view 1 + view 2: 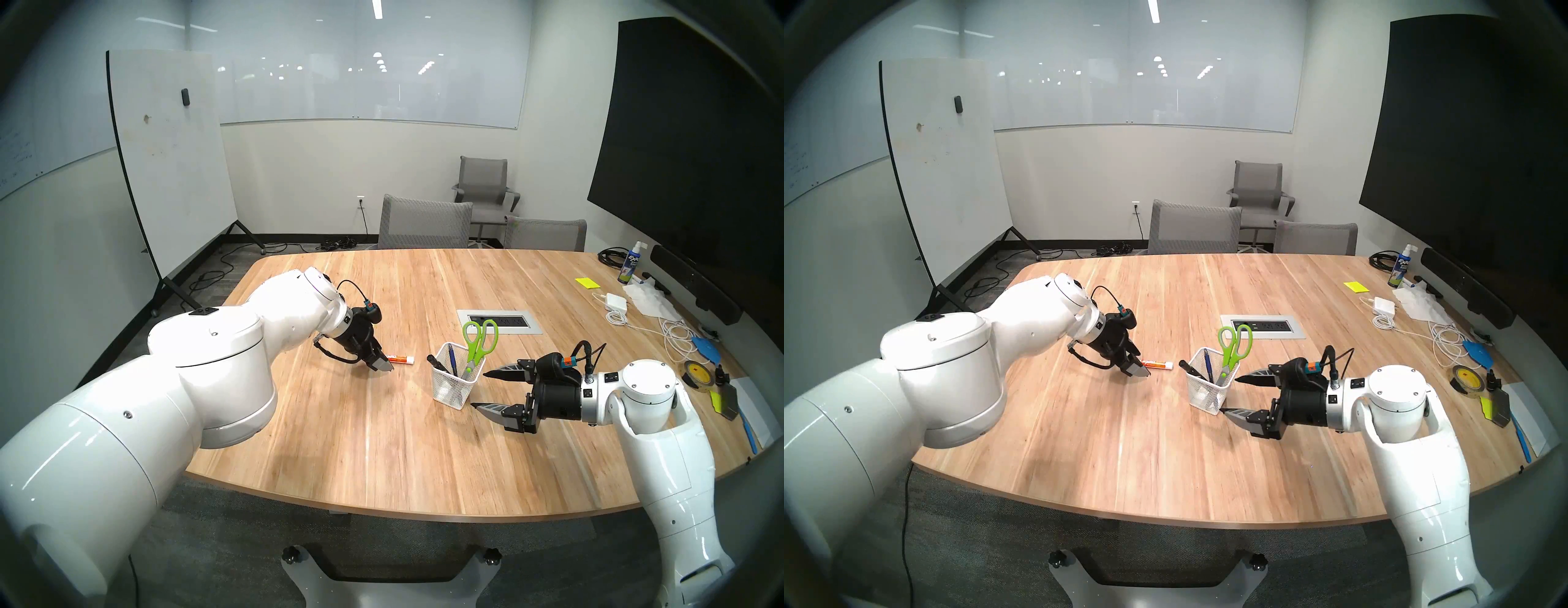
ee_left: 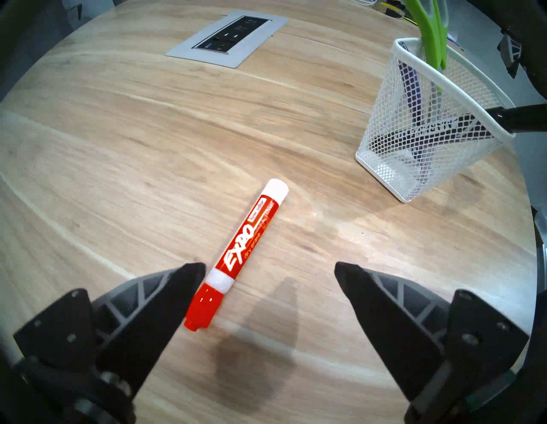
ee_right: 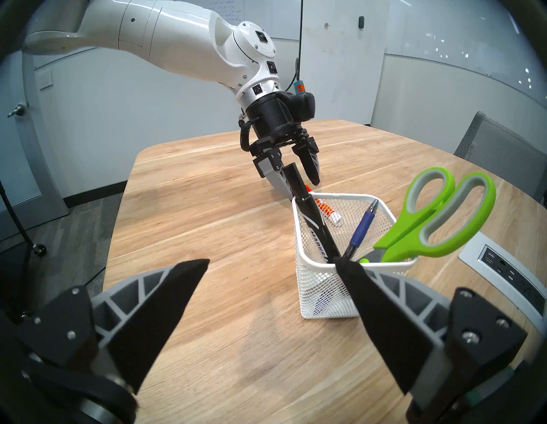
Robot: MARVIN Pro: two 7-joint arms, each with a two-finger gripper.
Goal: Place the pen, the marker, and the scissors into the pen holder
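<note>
- Standing near mid-table (image 1: 339, 446): pen holder (image 1: 456, 392), with scissors (image 1: 479, 339), pen (image 1: 452, 360) and black marker (image 1: 437, 364) leaning inside.
- Lying flat left of the holder, apart from it: Expo marker (image 1: 401, 360).
- Set into the tabletop behind the holder: outlet panel (image 1: 500, 322).
- Just left of the Expo marker's end: left gripper (image 1: 384, 366).
- Right of the holder: right gripper (image 1: 488, 390).
</note>
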